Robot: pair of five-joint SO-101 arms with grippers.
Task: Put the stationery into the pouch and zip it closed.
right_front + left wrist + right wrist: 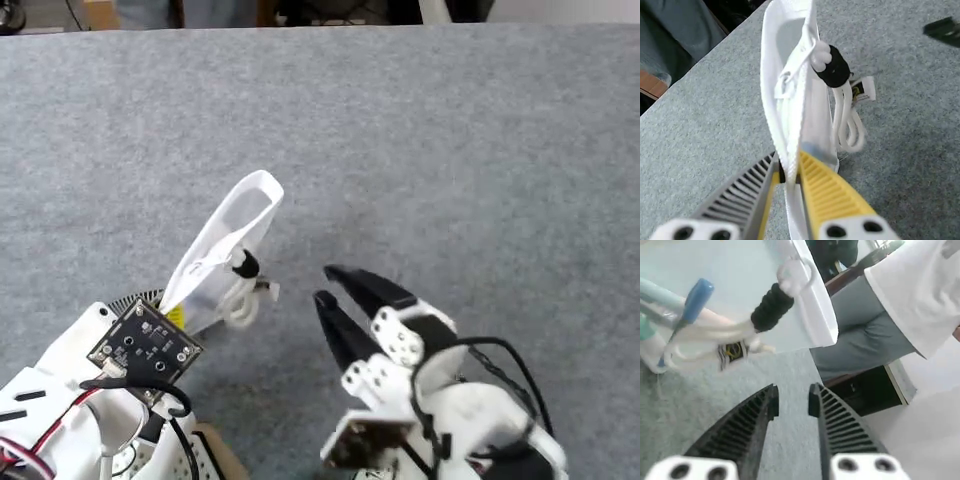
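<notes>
High view. Item: pouch, white and translucent, stood on its long edge on the grey table, zip side uppermost.

Orientation: the long axis runs from the left end effector diagonally toward the table's far side and to the right. The near end is pinched flat; the far end gapes as an open loop.

Left end effector: clamped on the pouch's near end, with one yellow and one grey pad on either side of the fabric.

Right end effector: black fingers set at a narrow gap and holding nothing. It is near the pouch, with its tips directed at the zip pull.

Zip pull: a black bead partway along the zip, with a white cord loop hanging down the pouch's side.

Contents: stationery shows through the wall, including a blue pen.

Step in hand (judged): closing the zip, since the contents appear loaded and the mouth is open.

Handling note:
- The right end effector should close on the bead or the cord just below it, not on the pouch wall.
- It should then draw straight along the long axis toward the gaping end.
- The left end effector holds the near end taut as counter-pull.
- A sideways pull would likely tip the pouch or jam the slider.
</notes>
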